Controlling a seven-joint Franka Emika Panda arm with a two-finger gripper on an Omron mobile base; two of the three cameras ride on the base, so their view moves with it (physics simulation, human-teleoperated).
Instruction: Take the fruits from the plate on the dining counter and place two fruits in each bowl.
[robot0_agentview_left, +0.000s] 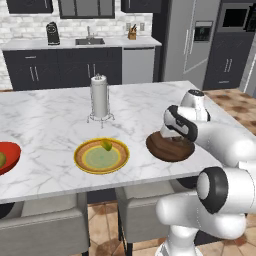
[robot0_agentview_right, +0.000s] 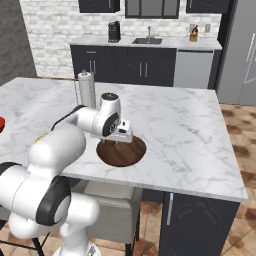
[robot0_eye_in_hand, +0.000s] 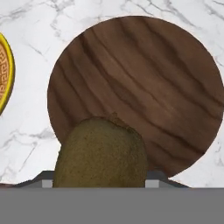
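My gripper (robot0_eye_in_hand: 101, 183) is shut on a fuzzy brown-green fruit (robot0_eye_in_hand: 103, 153), held just above the near edge of the dark brown wooden bowl (robot0_eye_in_hand: 144, 83). The hand (robot0_agentview_left: 179, 126) hovers over that bowl (robot0_agentview_left: 170, 150) near the right front of the dining counter (robot0_agentview_left: 50, 120). The bowl's inside looks bare. The yellow-rimmed plate (robot0_agentview_left: 82, 162) lies left of it with one small green fruit (robot0_agentview_left: 106, 145) on its far side. The glossy red bowl (robot0_agentview_left: 11, 150) sits at the far left edge with a yellow-green fruit (robot0_agentview_left: 2, 160) in it, partly cut off.
A paper towel holder (robot0_agentview_left: 100, 97) stands upright behind the plate. Two grey chairs (robot0_agentview_left: 45, 230) are tucked under the counter's front edge. The counter edge runs just in front of the wooden bowl (robot0_agentview_right: 121, 152). Dark cabinets with a sink (robot0_agentview_left: 90, 41) line the back wall.
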